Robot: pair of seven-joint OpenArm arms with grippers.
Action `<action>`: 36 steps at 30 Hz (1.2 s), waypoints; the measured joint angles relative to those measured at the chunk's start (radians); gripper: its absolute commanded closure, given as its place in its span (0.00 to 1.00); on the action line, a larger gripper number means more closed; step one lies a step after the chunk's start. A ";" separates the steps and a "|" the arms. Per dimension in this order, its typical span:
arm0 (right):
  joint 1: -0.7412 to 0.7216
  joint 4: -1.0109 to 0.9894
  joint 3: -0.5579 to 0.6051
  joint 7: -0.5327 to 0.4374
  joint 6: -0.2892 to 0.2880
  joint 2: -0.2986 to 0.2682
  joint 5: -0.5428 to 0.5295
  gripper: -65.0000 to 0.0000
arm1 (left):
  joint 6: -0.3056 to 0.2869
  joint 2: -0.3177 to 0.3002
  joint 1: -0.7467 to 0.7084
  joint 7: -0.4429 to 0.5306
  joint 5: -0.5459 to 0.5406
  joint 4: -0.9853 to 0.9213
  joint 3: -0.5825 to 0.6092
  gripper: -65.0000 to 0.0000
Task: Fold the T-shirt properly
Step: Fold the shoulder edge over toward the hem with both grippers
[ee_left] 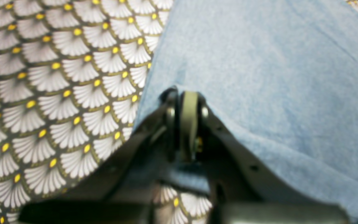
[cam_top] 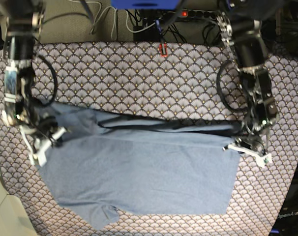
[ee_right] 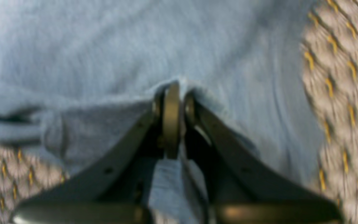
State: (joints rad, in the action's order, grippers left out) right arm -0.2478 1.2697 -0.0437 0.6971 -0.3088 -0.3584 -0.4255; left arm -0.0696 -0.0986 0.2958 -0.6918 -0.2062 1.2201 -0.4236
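Both claws clamped on the T-shirt's upper edge.
The left claw pinches a fold of the slate-blue T-shirt at the 3 o'clock side of the base view; the right claw grips bunched cloth at 9 o'clock. Between them the upper edge is drawn taut, while the body spreads toward 6 o'clock over the scallop-patterned surface.

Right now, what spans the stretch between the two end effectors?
In the base view, the T-shirt: its lifted edge runs from the right end effector to the left end effector; both pinch it. Tablecloth lies behind.
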 measured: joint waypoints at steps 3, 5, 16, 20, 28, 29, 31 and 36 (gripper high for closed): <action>-0.075 -0.122 0.084 -0.091 -0.003 -0.011 0.026 1.00 | 0.003 -0.020 0.057 0.029 -0.001 -0.069 0.002 0.99; -0.106 -0.191 0.111 -0.118 -0.005 -0.008 0.090 1.00 | -0.005 -0.035 0.069 0.093 -0.008 -0.097 0.002 0.99; -0.166 -0.284 0.138 -0.247 -0.005 0.045 0.333 1.00 | 0.005 -0.084 0.064 0.254 -0.002 -0.217 0.164 0.99; -0.230 -0.400 0.138 -0.291 -0.006 0.051 0.349 1.00 | 0.008 -0.084 0.115 0.265 -0.002 -0.282 0.171 0.99; -0.270 -0.465 0.138 -0.301 -0.006 0.050 0.348 1.00 | 0.005 -0.085 0.185 0.270 -0.002 -0.316 0.171 0.99; -0.275 -0.465 0.138 -0.303 -0.006 0.050 0.348 1.00 | 0.005 -0.085 0.188 0.269 -0.002 -0.316 0.171 0.99; -0.280 -0.463 0.138 -0.305 -0.006 0.051 0.348 1.00 | 0.005 -0.084 0.200 0.270 -0.002 -0.316 0.171 0.99; -0.280 -0.463 0.138 -0.302 -0.006 0.051 0.348 1.00 | 0.002 -0.087 0.210 0.273 -0.001 -0.316 0.171 0.99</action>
State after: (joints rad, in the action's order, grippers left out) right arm -0.5274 0.8066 0.0948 0.3950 -0.3145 -0.3073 -0.0776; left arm -0.0681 -0.1852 0.5056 -0.4191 -0.2073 0.9039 -0.2523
